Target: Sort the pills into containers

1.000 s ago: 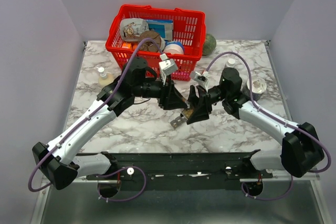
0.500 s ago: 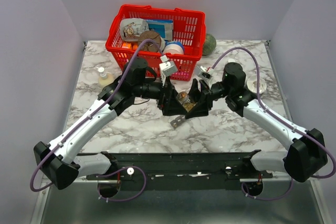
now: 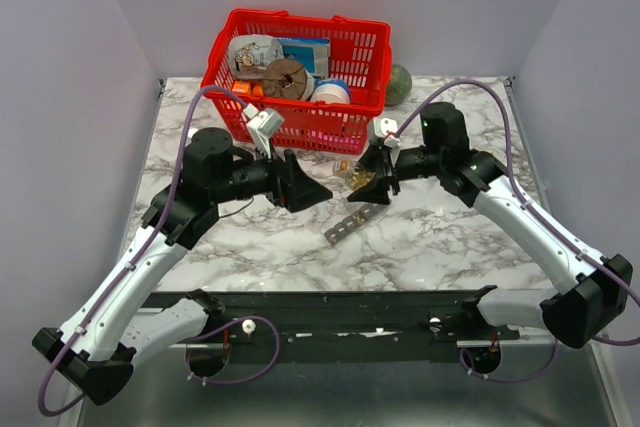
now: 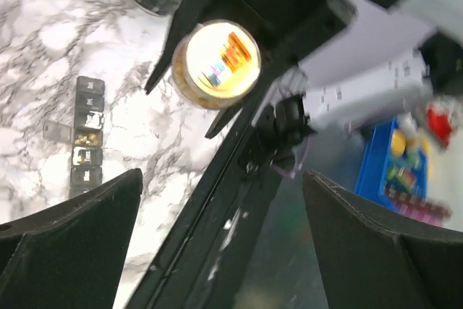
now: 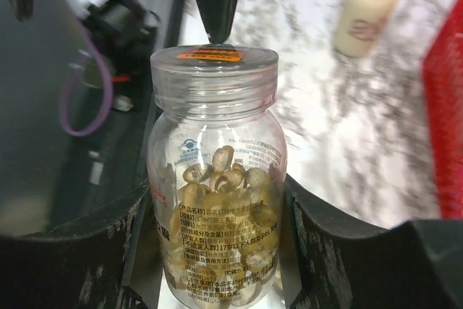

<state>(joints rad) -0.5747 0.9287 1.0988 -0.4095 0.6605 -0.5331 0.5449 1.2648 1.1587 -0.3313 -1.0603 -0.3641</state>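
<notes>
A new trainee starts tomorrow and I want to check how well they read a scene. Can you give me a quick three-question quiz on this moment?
1. Multiple choice: the right gripper holds
A) the pill bottle
B) a spoon
C) nothing
2. True or false: the left gripper is shut on a loose pill.
3. Fill in: the grey compartment strip lies on the ___, outside the red basket.

Key
1. A
2. False; its jaws stand open and empty.
3. table
</notes>
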